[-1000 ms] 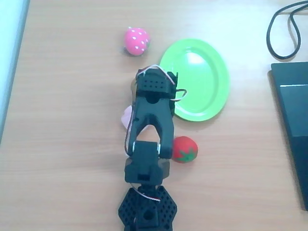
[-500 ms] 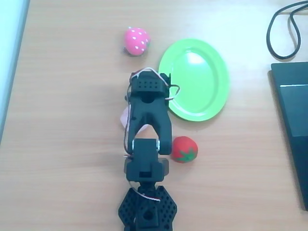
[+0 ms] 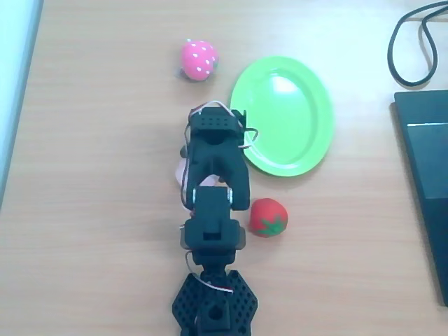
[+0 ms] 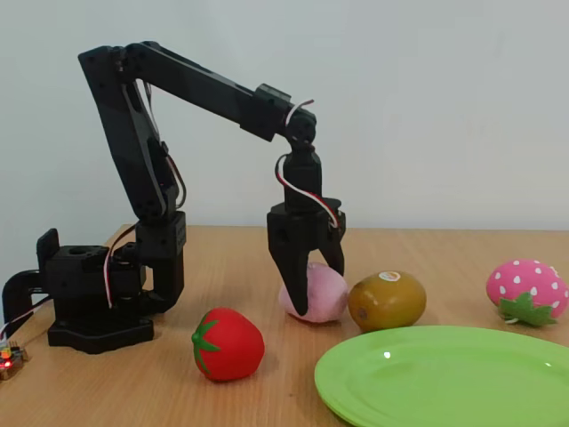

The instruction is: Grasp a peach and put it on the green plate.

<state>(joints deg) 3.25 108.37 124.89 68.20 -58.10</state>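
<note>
The pale pink peach lies on the wooden table, just left of a brown kiwi. My black gripper points straight down over it. The jaws stand open, one finger in front of the peach and the other behind it. In the overhead view the arm covers the peach, leaving only a pink sliver at its left side. The lime-green plate lies just right of the gripper, and its near rim shows in the fixed view.
A pink white-dotted strawberry sits beyond the plate's left end. A red tomato lies near the arm's base. A dark laptop and a black cable occupy the right edge.
The gripper head has shifted left and come down over the peach, hiding more of it. The fruits and the plate have not moved.
</note>
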